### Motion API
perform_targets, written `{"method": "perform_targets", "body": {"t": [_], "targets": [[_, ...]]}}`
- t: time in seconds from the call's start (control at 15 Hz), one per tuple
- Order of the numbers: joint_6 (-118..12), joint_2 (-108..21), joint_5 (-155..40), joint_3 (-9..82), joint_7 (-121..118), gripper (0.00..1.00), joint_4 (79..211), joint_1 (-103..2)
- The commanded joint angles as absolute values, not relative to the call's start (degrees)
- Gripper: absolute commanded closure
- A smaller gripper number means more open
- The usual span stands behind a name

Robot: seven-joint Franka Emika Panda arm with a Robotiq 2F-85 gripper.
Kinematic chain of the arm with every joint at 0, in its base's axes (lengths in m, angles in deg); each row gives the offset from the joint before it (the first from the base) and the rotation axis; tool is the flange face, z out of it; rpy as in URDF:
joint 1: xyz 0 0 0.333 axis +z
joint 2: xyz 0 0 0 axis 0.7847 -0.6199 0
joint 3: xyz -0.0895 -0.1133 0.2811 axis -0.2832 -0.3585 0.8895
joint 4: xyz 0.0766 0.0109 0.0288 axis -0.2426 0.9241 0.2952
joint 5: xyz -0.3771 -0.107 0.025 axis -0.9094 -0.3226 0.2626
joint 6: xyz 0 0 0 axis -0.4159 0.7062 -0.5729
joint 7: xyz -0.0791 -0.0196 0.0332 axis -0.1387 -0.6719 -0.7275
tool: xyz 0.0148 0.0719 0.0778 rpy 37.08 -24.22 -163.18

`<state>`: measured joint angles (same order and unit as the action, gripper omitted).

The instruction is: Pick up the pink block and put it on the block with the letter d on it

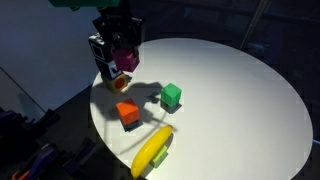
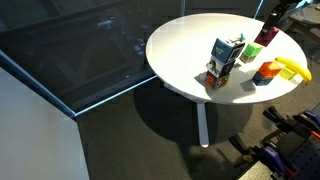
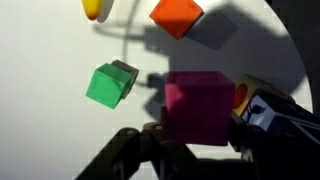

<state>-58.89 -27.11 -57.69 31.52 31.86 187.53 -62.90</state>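
**Pink cube held clear of the table**

The black Robotiq gripper is clamped on the small plain magenta-pink cube, above the round white table. Just beside it sits a black-edged printed cube, probably the d block, though its letter is unreadable.

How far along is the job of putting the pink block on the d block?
Done: the gripper has grasped the pink block and holds it above the table. In hand: the carry. Left: lowering it onto the printed block, which bears nothing yet, then releasing.

Matt, smooth pink block; white table smooth, semi-matt; banana looks smooth plastic.
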Motion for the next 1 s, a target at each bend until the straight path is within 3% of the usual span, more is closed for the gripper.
{"method": "perform_targets", "body": {"t": [0.0,0.93], "targets": [[-57.77,-26.29,-56.44,31.67,31.23,0.69,185.94,-61.63],[-56.07,-23.15,-50.59,34.22,30.97,0.69,182.33,-56.94]]}}
